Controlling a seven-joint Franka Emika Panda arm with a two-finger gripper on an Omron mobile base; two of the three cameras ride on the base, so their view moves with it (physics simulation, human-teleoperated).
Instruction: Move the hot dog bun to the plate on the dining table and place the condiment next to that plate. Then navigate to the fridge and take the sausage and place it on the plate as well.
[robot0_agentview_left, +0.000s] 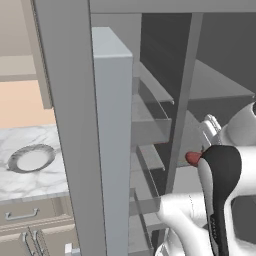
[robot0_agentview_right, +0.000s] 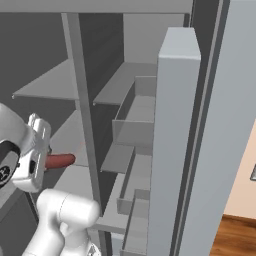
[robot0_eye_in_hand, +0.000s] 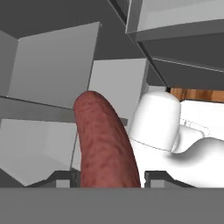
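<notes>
Sausage (robot0_eye_in_hand: 105, 140) is sticking out from the jaws pinching it, pointing toward twelve o'clock in hand view, inside the fridge (robot0_agentview_left: 165, 90).

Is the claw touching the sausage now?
Touching. In the hand view the sausage rises from between the two fingertips of the claw, wedged against them with no gap either side.

pinkish-brown sausage (robot0_eye_in_hand: 106, 142), a rounded link with mottled skin, sticks out lengthwise from between the finger tips, inside the open grey fridge (robot0_agentview_left: 165, 75) beside its shelves.
</notes>
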